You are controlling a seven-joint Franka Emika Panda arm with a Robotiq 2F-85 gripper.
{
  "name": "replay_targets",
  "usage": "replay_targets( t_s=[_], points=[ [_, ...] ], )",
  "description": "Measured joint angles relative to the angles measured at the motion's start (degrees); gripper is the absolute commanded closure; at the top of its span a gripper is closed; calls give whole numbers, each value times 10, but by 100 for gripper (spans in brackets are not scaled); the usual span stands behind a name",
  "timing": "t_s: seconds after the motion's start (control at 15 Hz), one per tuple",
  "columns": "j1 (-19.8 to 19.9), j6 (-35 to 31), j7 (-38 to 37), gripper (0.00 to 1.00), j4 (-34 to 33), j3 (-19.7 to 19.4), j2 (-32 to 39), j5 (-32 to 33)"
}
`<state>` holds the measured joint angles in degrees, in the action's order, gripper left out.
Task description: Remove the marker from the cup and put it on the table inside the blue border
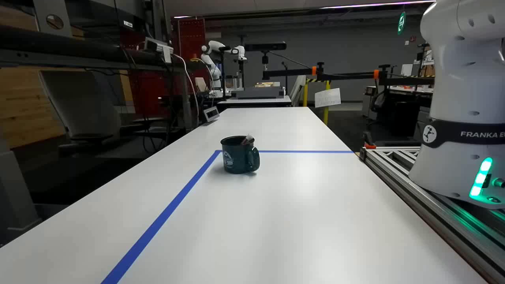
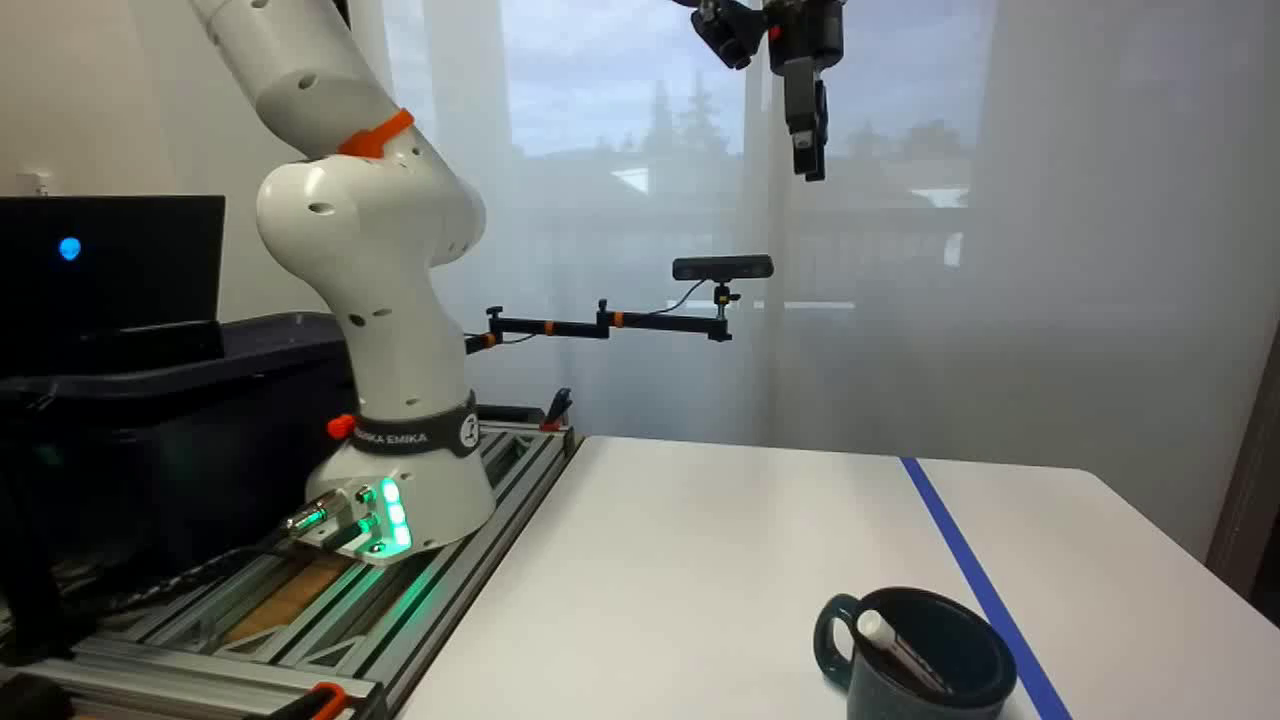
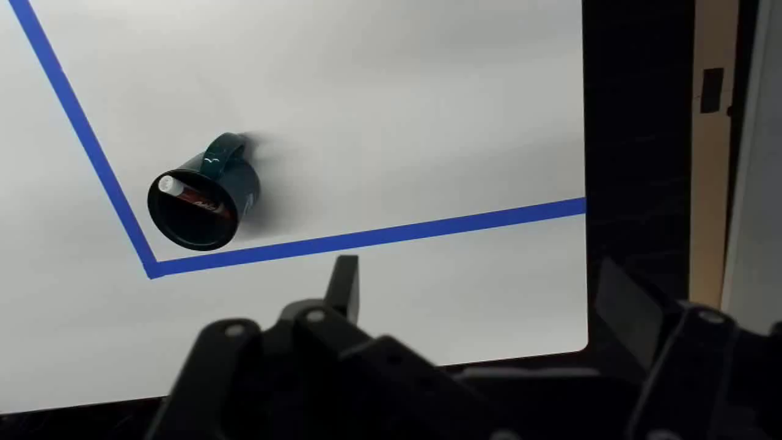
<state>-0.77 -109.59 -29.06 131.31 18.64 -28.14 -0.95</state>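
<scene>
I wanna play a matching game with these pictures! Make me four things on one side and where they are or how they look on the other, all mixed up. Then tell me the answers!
Things:
1. marker
2. cup
3. blue border
4. hand

Where or how:
A. lies flat on the white table and makes a corner
B. open, up in the air
C. leans inside something, with its white end up
D. dark green with a handle, standing upright

Right pairs:
1 goes with C
2 goes with D
3 goes with A
4 goes with B
</scene>
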Motion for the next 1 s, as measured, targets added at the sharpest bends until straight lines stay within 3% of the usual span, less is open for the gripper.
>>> replay_targets(
  t_s=[0.6, 1.0],
  points=[
    [-3, 2, 1, 0, 1, -13, 4, -4],
    [10, 39, 64, 0, 32, -134, 43, -65]
  ],
)
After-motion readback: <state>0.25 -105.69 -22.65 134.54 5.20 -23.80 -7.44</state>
